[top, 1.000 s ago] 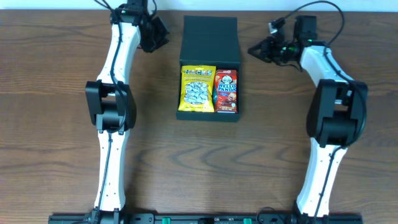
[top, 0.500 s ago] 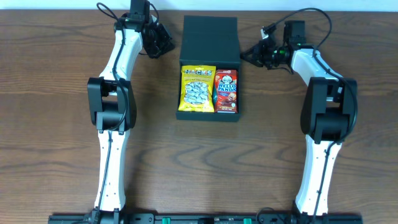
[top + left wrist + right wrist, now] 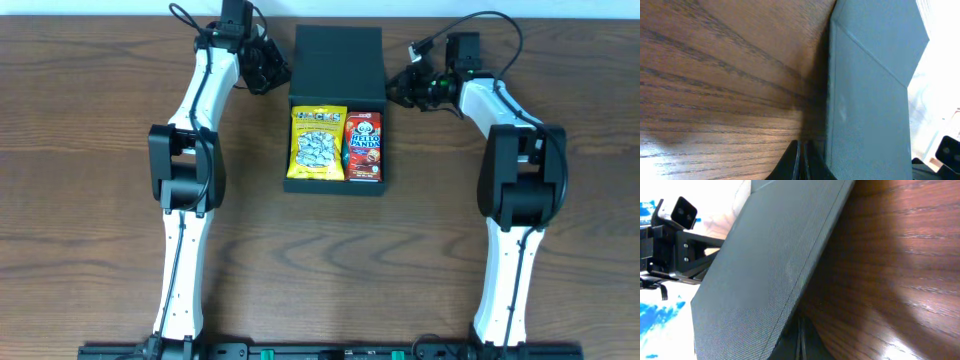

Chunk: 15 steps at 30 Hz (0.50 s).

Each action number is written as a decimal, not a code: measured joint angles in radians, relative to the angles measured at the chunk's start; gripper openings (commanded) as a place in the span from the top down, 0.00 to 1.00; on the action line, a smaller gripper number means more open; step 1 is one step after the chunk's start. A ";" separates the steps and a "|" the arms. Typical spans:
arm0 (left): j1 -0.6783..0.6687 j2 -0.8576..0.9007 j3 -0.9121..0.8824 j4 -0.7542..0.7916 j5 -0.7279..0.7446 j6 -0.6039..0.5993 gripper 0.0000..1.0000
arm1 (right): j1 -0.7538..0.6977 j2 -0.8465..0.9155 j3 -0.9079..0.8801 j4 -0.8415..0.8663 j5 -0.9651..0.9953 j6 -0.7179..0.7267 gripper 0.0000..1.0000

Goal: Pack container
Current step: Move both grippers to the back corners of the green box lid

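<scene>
The left gripper (image 3: 270,70) sits at 9 o'clock of the container's (image 3: 335,180) raised lid (image 3: 338,58), and the right gripper (image 3: 400,86) sits at 3 o'clock of it, so the two flank the flap from either side. From overhead I cannot make out how the jaws stand; the tips are just dark shapes against the lid's edges.

The wrist cameras settle it. In the left wrist view, the left gripper (image 3: 801,152) has its fingers pinched together with only a hairline between them and nothing held, the tips right beside the teal wall of the container (image 3: 865,100), which fills the 3 o'clock half of that picture. In the right wrist view, the right gripper (image 3: 801,332) is likewise clenched on nothing, its tips at the foot of the slanting dark lid (image 3: 765,275), which leans away toward 11 o'clock. Whether either tip actually touches the card I cannot tell.

Only the overhead camera shows what is inside: a yellow snack pack (image 3: 317,143) and, at its 3 o'clock, a red Hello Panda pack (image 3: 363,146), lying side by side in the open box. The container rests on the wooden table (image 3: 100,200) toward 12 o'clock, midway between the arms.
</scene>
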 measured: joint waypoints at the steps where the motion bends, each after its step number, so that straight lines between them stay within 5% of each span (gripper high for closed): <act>1: 0.001 0.000 0.000 0.001 0.004 0.000 0.94 | 0.000 0.000 0.000 0.005 -0.005 0.000 0.99; 15: 0.017 0.000 0.000 0.076 0.076 0.001 0.94 | -0.037 0.000 0.000 0.077 -0.148 0.002 0.98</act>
